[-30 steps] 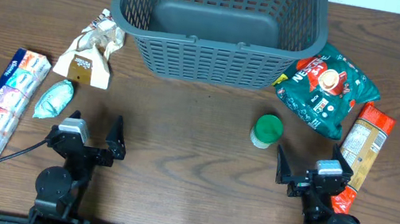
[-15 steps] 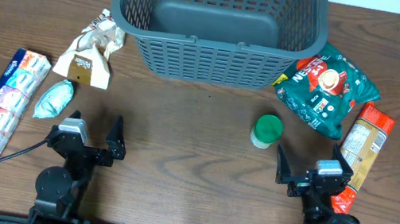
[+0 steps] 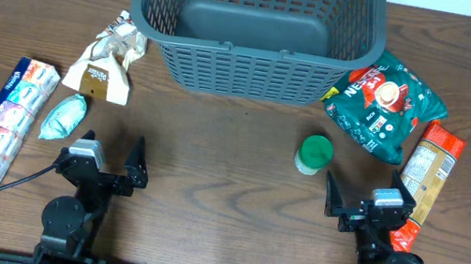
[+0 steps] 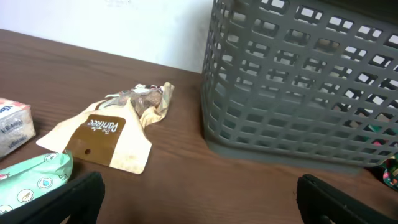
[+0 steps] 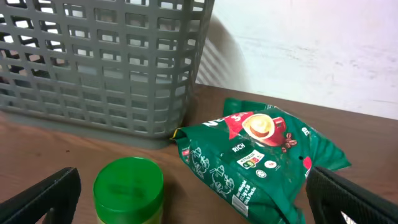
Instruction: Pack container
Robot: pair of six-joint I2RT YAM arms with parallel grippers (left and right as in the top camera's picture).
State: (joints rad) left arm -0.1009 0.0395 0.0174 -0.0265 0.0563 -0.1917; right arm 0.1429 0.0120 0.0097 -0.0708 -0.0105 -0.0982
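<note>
Left gripper (image 3: 112,152) is raised above the near-left of the wooden table (image 3: 216,195), fingers spread wide apart, gripping nothing. Right gripper (image 3: 363,195) is the same at near right: fingers apart, nothing held.

Container (image 3: 244,75) stands upright at the far middle of the table, well apart from both grippers, solid bottom visible from overhead.

Left side: beige paper pouch (image 3: 104,64) lies just beside the container's front-left corner; contact cannot be told. Tissue multipack (image 3: 8,120) lies near the left edge, with a pale teal packet (image 3: 63,116) just beside it, near the left gripper.

Right side: green coffee bag (image 3: 384,103) lies at the container's front-right corner, apparently touching the wall. Orange packet (image 3: 429,167) lies beside the bag, its near end partly hidden behind the right gripper. Green-lidded jar (image 3: 313,154) stands upright between the container and the right gripper, apart from both.
</note>
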